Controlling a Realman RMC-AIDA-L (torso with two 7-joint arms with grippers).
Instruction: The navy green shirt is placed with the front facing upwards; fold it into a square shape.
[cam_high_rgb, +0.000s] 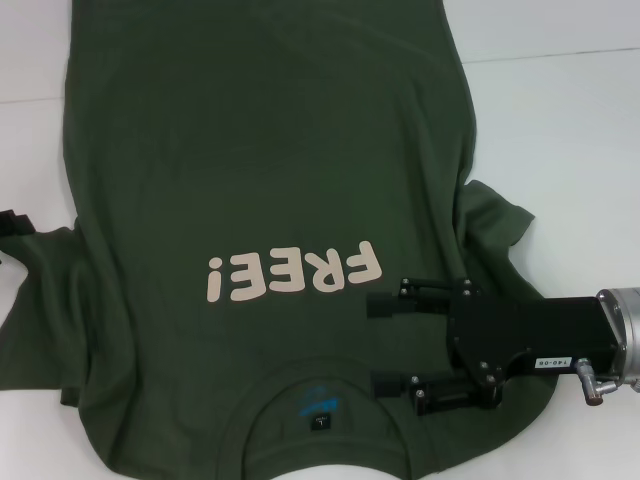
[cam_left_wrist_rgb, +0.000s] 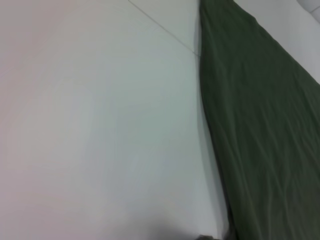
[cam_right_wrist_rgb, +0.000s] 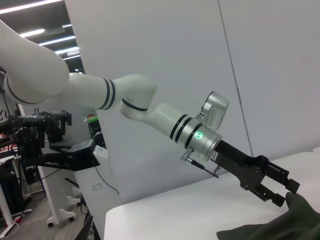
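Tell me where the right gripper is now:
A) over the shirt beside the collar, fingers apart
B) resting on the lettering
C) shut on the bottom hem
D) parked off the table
A: in the head view the right gripper is over the navy green shirt next to the collar, its two fingers spread apart, just below the FREE! lettering.

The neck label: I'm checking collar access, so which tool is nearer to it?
Right. The right tool hovers open just beside the neck label, over the shirt. The left tool sits at the far sleeve edge.
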